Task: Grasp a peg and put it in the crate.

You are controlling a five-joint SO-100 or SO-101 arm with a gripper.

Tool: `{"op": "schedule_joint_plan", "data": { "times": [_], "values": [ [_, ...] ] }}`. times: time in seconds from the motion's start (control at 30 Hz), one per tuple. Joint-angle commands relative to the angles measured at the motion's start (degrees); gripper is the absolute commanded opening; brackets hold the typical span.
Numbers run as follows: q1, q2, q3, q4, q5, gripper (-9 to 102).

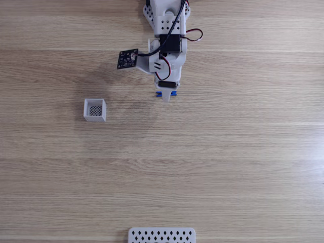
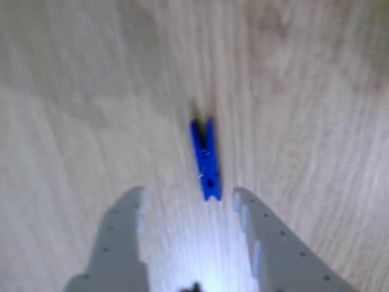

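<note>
Step in hand: approach to the grasp; the peg (image 2: 205,159) is not yet held.
Hand (image 2: 189,204): fingers spread apart, nothing between them (the other view is blurred, but the gap is plain).
Peg position: flat on the desk (image 1: 228,152), lengthwise between the two fingertips and just beyond them in the other view; in the fixed view only its blue ends show under the tip of the hand (image 1: 166,96).
Crate (image 1: 94,110): open top up, mesh floor bare, to the left of the hand in the fixed view and well apart from it.
Next move: judged, advance and lower so the fingers straddle the peg, then close, lift and carry left to the crate.
Surroundings: a white perforated panel (image 1: 161,235) at the bottom edge of the fixed view, far from the work.
Obstructions: none seen between peg and crate.
</note>
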State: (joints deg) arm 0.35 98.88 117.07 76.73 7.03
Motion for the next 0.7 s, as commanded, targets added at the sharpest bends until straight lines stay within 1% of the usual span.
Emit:
{"op": "schedule_joint_plan", "data": {
  "times": [0.0,0.3,0.47,0.57,0.67],
  "values": [
    [0.0,0.97,0.44,-0.53,1.32,34],
    [-0.53,-1.32,4.75,-8.09,1.23,34],
    [-2.46,-4.31,5.54,-9.05,1.23,33],
    [-3.52,-4.66,5.27,-9.67,1.23,26],
    [-4.31,-4.75,4.83,-9.76,1.14,12]
  ]
}}
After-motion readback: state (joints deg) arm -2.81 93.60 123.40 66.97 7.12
